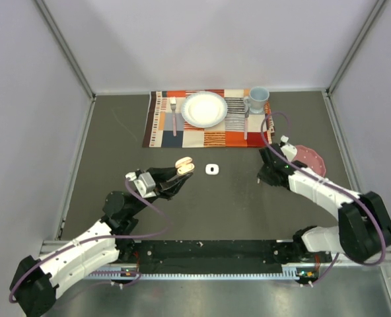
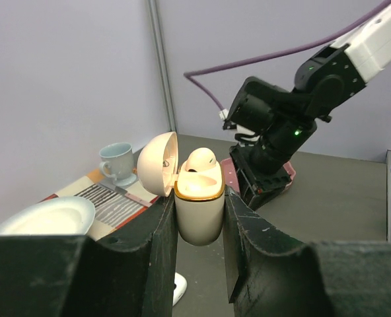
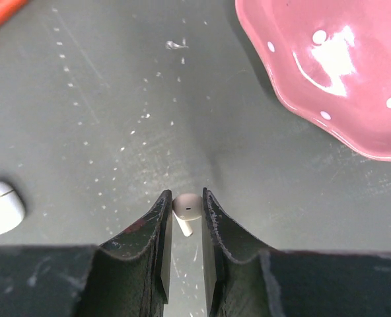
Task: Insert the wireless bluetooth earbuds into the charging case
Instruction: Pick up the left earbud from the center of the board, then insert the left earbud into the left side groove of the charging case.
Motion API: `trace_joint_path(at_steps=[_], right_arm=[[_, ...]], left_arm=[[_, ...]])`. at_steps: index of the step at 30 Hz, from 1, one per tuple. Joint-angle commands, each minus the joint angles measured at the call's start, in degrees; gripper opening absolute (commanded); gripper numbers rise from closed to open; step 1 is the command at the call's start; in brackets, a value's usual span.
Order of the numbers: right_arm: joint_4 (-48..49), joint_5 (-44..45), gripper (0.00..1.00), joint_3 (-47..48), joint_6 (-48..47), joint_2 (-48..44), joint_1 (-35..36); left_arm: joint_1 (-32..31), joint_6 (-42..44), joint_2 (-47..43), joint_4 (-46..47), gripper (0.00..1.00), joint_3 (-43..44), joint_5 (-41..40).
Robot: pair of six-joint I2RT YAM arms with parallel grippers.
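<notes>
My left gripper is shut on the cream charging case, held upright above the table left of centre. Its lid is swung open, and one white earbud sits in a slot. By the pink plate on the right, my right gripper is down at the table. It is shut on another small white earbud, whose stem points back between the fingers.
A small white rounded-square case lies on the table between the arms. A pink dotted plate sits just right of the right gripper. At the back, a striped placemat carries a white plate, cutlery and a blue cup.
</notes>
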Motion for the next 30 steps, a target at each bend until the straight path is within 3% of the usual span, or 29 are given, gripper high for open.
trace_joint_path(at_steps=[1, 14, 22, 30], right_arm=[[6.77, 0.64, 0.00, -2.78, -2.98, -7.70, 0.74], [15.47, 6.70, 0.00, -6.11, -11.58, -26.07, 9.88], [27.06, 3.63, 0.00, -8.76, -18.09, -35.65, 13.48], [34.46, -4.19, 0.00, -8.32, -22.31, -36.19, 14.89]], left_arm=[[-0.08, 0.58, 0.44, 2.53, 0.00, 0.85, -0.71], [-0.08, -0.57, 1.32, 4.29, 0.00, 0.58, -1.67], [-0.08, -0.92, 1.85, 4.99, 0.00, 0.67, -2.03], [-0.08, -0.92, 2.73, 5.17, 0.00, 0.85, -2.11]])
